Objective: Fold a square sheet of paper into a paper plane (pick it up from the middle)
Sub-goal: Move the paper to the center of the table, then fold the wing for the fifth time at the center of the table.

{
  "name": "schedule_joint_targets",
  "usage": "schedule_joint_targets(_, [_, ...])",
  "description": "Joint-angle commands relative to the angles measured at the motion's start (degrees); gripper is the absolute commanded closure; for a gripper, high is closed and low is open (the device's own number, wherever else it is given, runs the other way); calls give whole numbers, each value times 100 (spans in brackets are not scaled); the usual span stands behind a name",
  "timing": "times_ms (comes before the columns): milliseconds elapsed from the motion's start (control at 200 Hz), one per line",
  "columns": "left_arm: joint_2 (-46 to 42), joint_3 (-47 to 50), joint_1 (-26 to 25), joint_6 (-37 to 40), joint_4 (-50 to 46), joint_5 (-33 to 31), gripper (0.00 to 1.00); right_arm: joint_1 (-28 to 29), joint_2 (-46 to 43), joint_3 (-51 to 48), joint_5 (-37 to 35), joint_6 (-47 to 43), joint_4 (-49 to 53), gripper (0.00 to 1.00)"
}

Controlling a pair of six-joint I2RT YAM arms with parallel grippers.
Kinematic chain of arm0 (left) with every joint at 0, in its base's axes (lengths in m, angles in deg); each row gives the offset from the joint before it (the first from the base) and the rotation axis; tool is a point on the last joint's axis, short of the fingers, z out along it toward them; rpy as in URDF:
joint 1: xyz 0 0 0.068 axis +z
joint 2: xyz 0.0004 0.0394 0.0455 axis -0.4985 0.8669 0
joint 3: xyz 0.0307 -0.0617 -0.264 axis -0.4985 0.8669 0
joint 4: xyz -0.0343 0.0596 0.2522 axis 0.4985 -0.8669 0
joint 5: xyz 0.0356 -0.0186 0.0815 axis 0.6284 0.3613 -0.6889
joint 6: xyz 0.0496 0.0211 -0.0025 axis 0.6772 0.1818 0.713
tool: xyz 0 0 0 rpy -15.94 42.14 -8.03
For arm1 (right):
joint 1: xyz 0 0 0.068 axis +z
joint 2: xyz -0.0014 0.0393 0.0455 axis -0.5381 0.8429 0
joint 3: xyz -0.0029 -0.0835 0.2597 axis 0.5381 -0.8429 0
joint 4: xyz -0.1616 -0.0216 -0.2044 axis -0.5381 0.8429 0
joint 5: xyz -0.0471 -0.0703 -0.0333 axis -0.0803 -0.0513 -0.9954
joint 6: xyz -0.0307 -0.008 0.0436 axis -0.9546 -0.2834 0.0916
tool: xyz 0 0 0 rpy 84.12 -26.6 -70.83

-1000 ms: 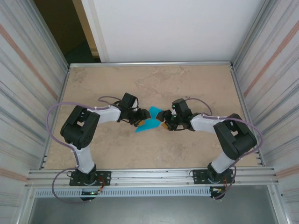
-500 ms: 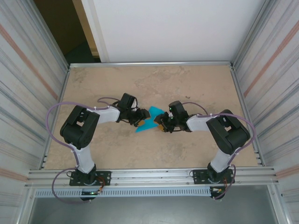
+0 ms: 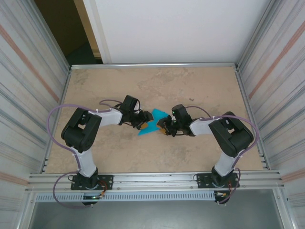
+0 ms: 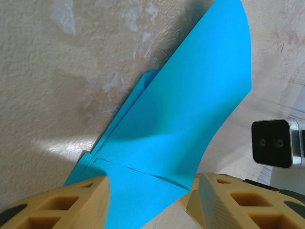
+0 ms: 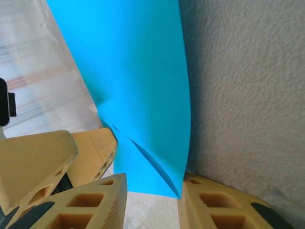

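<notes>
Pincer on right (image 3: pixel 165 129) has narrowed around paper plane (image 3: pixel 151 125)

The teal paper (image 4: pixel 190 119) is smooth and matt; the table (image 3: pixel 190 86) looks rough, perhaps stone; the fingers (image 5: pixel 224 210) are tan plastic.

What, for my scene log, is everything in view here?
paper sheet: one, bright teal, partly folded, mid-table between the grippers
table: one, beige marbled, under everything
side walls: two, pale striped sheeting, left and right of the table
back panel: one, white, behind the table
mounting rail: one, aluminium, near edge
left arm, right arm: black and white
left gripper, right gripper: tan fingers apart, paper between them
</notes>
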Motion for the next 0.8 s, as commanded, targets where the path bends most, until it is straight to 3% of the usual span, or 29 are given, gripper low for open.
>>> schedule_joint_targets(0, [-24,126,63,-53,-355,-146,46,81,-95,-143,-285,121,-221,71])
schedule_joint_targets(506, [-89,65,116,-18,-432,-110,43,111,-182,-286,-764,213,-660,85])
schedule_joint_targets(792, [-385,-133,133,293,-406,-3,41,107,-344,-247,-873,93,-412,96])
